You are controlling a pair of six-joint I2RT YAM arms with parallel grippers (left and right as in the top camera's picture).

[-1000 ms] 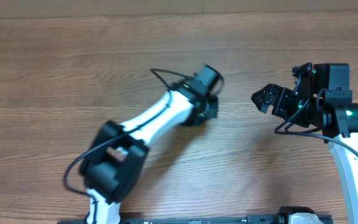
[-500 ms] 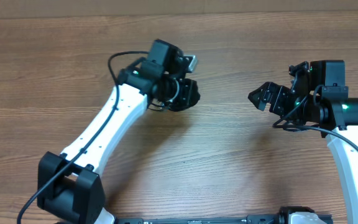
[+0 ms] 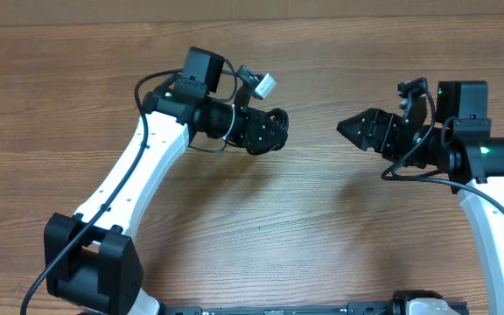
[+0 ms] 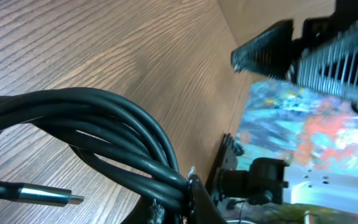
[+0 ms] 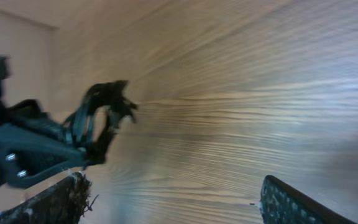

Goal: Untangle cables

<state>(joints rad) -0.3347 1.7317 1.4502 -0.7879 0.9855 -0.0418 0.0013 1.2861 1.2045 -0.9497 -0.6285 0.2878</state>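
Observation:
My left gripper (image 3: 268, 136) is shut on a bundle of black cables (image 3: 277, 119) and holds it above the table's middle, pointing right. In the left wrist view the cables (image 4: 114, 127) loop out from the jaws (image 4: 188, 196), and one plug end with a silvery tip (image 4: 48, 196) lies at the lower left. My right gripper (image 3: 350, 129) is open and empty. It points left at the bundle with a gap between them. In the right wrist view its fingers (image 5: 173, 199) are spread wide, and the cable bundle (image 5: 107, 102) hangs in the left gripper ahead.
The wooden table (image 3: 339, 219) lies under both arms. A thicker black arm wire (image 3: 147, 83) loops off the left arm. The right arm's fingers (image 4: 272, 50) show at the top right of the left wrist view.
The left arm swung left and straightened, and its gripper now points right with the cables. The right gripper reached a little left toward the bundle.

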